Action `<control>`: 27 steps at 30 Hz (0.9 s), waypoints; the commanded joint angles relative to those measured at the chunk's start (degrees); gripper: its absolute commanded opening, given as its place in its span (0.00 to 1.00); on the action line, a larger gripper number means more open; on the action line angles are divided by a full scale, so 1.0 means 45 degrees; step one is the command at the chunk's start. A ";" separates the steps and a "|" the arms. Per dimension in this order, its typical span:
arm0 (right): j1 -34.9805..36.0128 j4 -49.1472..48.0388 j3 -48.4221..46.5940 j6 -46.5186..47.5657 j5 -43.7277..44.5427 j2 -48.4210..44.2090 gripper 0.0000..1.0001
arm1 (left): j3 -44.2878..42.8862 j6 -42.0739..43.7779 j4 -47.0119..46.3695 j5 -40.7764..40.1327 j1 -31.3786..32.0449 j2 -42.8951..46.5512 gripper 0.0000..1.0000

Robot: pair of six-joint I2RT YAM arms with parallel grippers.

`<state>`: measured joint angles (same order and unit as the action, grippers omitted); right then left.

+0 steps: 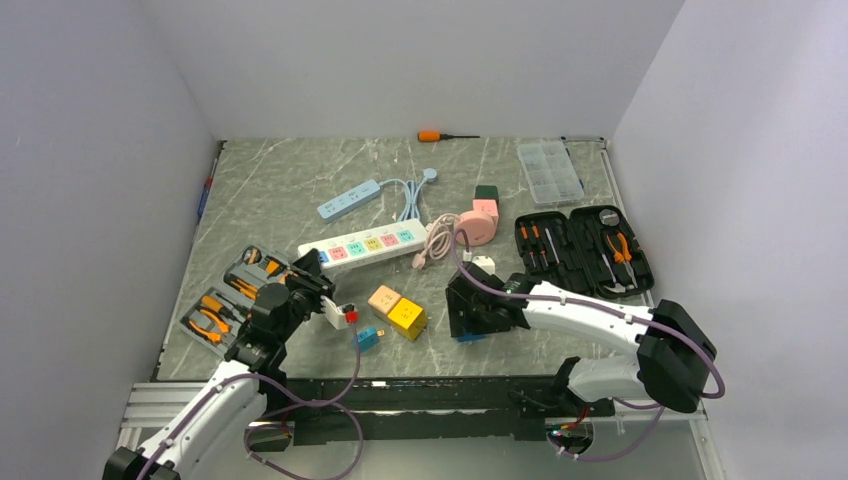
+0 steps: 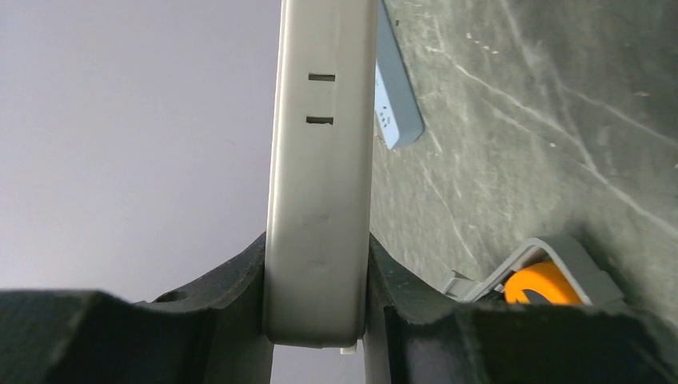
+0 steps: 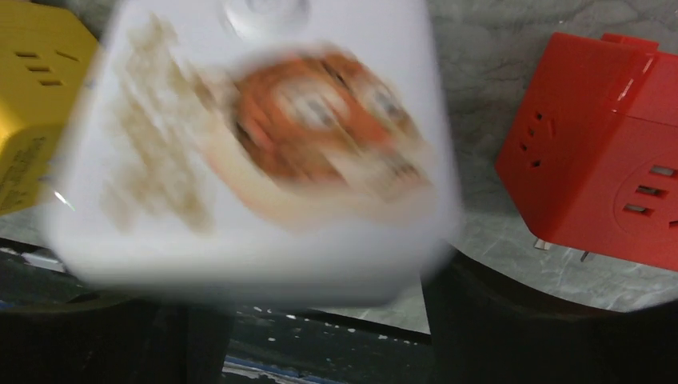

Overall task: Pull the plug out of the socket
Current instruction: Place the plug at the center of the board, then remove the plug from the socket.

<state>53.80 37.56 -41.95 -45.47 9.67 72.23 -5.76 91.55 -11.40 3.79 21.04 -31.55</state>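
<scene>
our left gripper (image 1: 310, 272) pinches 1 end of the socket (image 1: 368, 242), whose long axis runs ahead and rightward from it. we see no plug in its outlets. the right gripper (image 1: 470, 312) sits well apart. a blurred white block (image 3: 256, 152) fills its view, so we cannot tell its grip.

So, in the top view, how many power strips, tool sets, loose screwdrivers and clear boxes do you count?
Power strips: 2 (white power strip, light-blue power strip)
Tool sets: 2 (black tool case, grey tool tray)
Loose screwdrivers: 1 (orange-handled screwdriver)
Clear compartment box: 1
Total: 6
</scene>
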 commanded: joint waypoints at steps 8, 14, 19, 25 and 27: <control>-0.1718 0.0765 -0.1775 0.1260 -0.1052 -0.0504 0.96 | -0.0069 0.0213 -0.0655 0.0736 -0.0031 0.1684 0.00; -0.3238 0.0664 -0.3767 0.1888 -0.0833 -0.0791 0.98 | 0.0059 0.0408 -0.0321 0.0819 -0.0037 0.1905 0.00; -0.5099 -0.0473 -0.4985 0.2105 -0.0609 0.0393 0.96 | 0.0108 0.0504 -0.0140 0.0749 -0.0027 0.1829 0.00; -0.5914 -0.1812 -0.5763 0.1864 -0.0011 0.2979 0.96 | 0.0219 0.0666 0.0365 0.0773 -0.0028 0.2143 0.00; -0.5952 -0.2059 -0.6133 0.1680 -0.0084 0.3702 0.96 | 0.0297 0.0724 0.0513 0.0775 -0.0027 0.2252 0.00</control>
<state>27.35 32.23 -66.02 -37.28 7.94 84.18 -3.99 94.04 -4.56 5.23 21.02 -23.35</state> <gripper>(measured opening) 0.959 0.395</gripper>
